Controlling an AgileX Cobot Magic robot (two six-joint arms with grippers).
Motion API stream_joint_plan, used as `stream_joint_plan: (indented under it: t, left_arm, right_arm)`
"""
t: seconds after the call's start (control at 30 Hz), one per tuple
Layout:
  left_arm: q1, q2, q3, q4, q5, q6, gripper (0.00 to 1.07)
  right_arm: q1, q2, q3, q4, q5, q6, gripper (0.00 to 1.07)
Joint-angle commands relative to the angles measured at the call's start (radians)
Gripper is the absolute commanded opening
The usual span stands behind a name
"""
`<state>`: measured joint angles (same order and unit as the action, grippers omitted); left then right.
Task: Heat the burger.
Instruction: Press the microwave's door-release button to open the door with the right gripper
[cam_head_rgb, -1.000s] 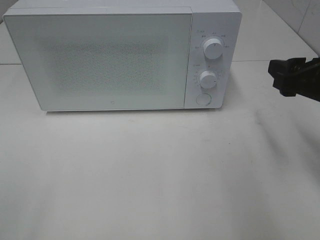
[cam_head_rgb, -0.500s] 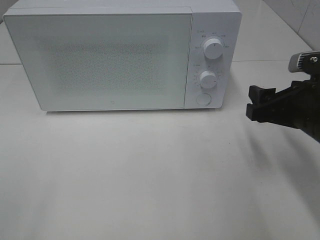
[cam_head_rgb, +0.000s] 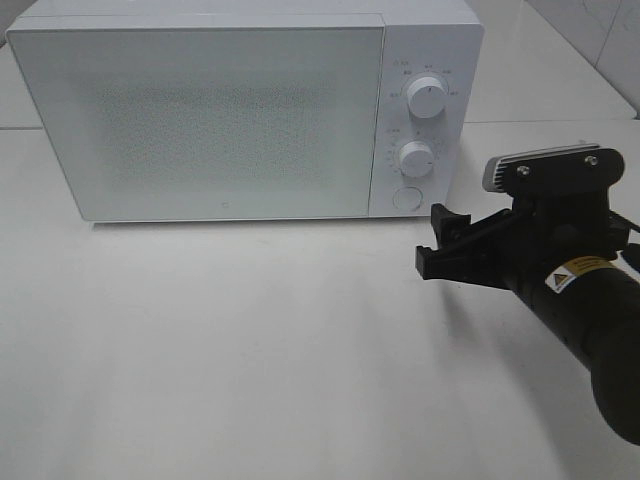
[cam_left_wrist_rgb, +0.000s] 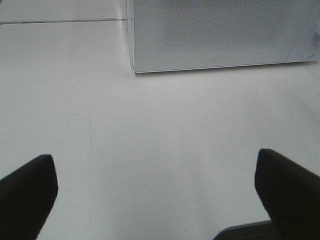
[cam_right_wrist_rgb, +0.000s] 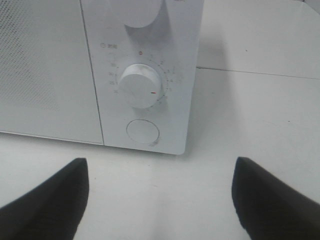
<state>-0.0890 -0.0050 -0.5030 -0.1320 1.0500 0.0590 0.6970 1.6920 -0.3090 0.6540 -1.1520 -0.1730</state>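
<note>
The burger is not in view in any frame. A white microwave (cam_head_rgb: 200, 110) stands at the back of the table with its door shut; its frosted door hides the inside. My right gripper (cam_head_rgb: 435, 245) is open and empty, hovering in front of the control panel, higher than the round door button (cam_head_rgb: 406, 198). In the right wrist view the open gripper (cam_right_wrist_rgb: 160, 200) faces the lower knob (cam_right_wrist_rgb: 140, 85) and the button (cam_right_wrist_rgb: 143, 131). My left gripper (cam_left_wrist_rgb: 155, 195) is open and empty above the table, facing the microwave's left front corner (cam_left_wrist_rgb: 134, 67). It is out of the high view.
The panel has an upper knob (cam_head_rgb: 428, 98) and a lower knob (cam_head_rgb: 416, 158). The white table (cam_head_rgb: 250, 350) spreads in front of the microwave. A tiled wall (cam_head_rgb: 600, 30) rises at the back right.
My right arm has come in from the right edge, moving left and down, and now sits close to the microwave's control panel. The microwave has not moved.
</note>
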Motion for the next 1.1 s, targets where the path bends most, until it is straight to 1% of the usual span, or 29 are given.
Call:
stream_joint_plan:
  t: [0.03, 0.13, 0.2, 0.33, 0.47, 0.57, 0.6, 0.63, 0.67, 0.7, 0.73, 0.77, 0.8, 0.83, 0.87, 0.9, 0.93, 0.97, 1.0, 1.03, 1.07, 1.1]
  left_arm:
    - [0.002, -0.019, 0.003, -0.001, -0.014, -0.007, 1.00]
    - [0.002, -0.019, 0.003, -0.001, -0.014, -0.007, 1.00]
    - [0.002, -0.019, 0.003, -0.001, -0.014, -0.007, 1.00]
    - [0.002, -0.019, 0.003, -0.001, -0.014, -0.007, 1.00]
    - [0.002, -0.019, 0.003, -0.001, -0.014, -0.007, 1.00]
    - [0.002, -0.019, 0.003, -0.001, -0.014, -0.007, 1.00]
    - [0.002, -0.019, 0.003, -0.001, -0.014, -0.007, 1.00]
    - [0.002, -0.019, 0.003, -0.001, -0.014, -0.007, 1.00]
    - [0.002, -0.019, 0.003, -0.001, -0.014, -0.007, 1.00]
    - [0.002, -0.019, 0.003, -0.001, -0.014, -0.007, 1.00]
    - [0.002, -0.019, 0.003, -0.001, -0.014, -0.007, 1.00]
    - [0.002, -0.019, 0.003, -0.001, -0.014, -0.007, 1.00]
    - [0.002, -0.019, 0.003, -0.001, -0.014, -0.007, 1.00]
    - [0.002, -0.019, 0.003, -0.001, -0.014, -0.007, 1.00]
    - [0.002, -0.019, 0.003, -0.001, -0.014, -0.007, 1.00]
    - [0.002, -0.019, 0.003, -0.001, -0.014, -0.007, 1.00]
    - [0.002, -0.019, 0.003, -0.001, -0.014, -0.007, 1.00]
    - [0.002, -0.019, 0.003, -0.001, -0.014, -0.007, 1.00]
    - [0.002, -0.019, 0.003, -0.001, -0.014, -0.007, 1.00]
    - [0.002, -0.019, 0.003, -0.001, -0.014, -0.007, 1.00]
    - [0.002, -0.019, 0.003, -0.001, -0.014, -0.007, 1.00]
    - [0.002, -0.019, 0.003, -0.001, -0.014, -0.007, 1.00]
  right_arm:
    - [0.051, 0.040, -0.049, 0.034, -0.021, -0.003, 0.75]
    - [0.060, 0.047, -0.059, 0.041, -0.021, -0.003, 0.75]
    - [0.088, 0.061, -0.085, 0.072, -0.019, 0.000, 0.75]
    - [0.089, 0.063, -0.090, 0.080, -0.014, 0.005, 0.75]
    - [0.089, 0.063, -0.090, 0.114, -0.013, 0.023, 0.75]
    - [0.089, 0.063, -0.090, 0.115, -0.013, 0.076, 0.75]
    - [0.089, 0.063, -0.090, 0.115, -0.013, 0.158, 0.74]
    - [0.089, 0.063, -0.090, 0.115, -0.013, 0.158, 0.74]
    - [0.089, 0.063, -0.090, 0.115, -0.013, 0.255, 0.72]
    - [0.089, 0.063, -0.090, 0.115, -0.013, 0.255, 0.72]
    - [0.089, 0.063, -0.090, 0.115, -0.013, 0.306, 0.71]
    - [0.089, 0.063, -0.090, 0.115, -0.013, 0.462, 0.68]
    - [0.089, 0.063, -0.090, 0.115, -0.013, 0.462, 0.68]
    - [0.089, 0.063, -0.090, 0.115, -0.013, 0.521, 0.67]
    - [0.089, 0.063, -0.090, 0.115, -0.013, 0.658, 0.63]
    - [0.089, 0.063, -0.090, 0.115, -0.013, 0.658, 0.63]
    - [0.089, 0.063, -0.090, 0.115, -0.013, 0.734, 0.62]
    - [0.089, 0.063, -0.090, 0.115, -0.013, 0.873, 0.58]
    - [0.089, 0.063, -0.090, 0.115, -0.013, 0.873, 0.58]
    - [0.089, 0.063, -0.090, 0.115, -0.013, 0.953, 0.55]
    - [0.089, 0.063, -0.090, 0.115, -0.013, 1.099, 0.50]
    - [0.089, 0.063, -0.090, 0.115, -0.013, 1.099, 0.50]
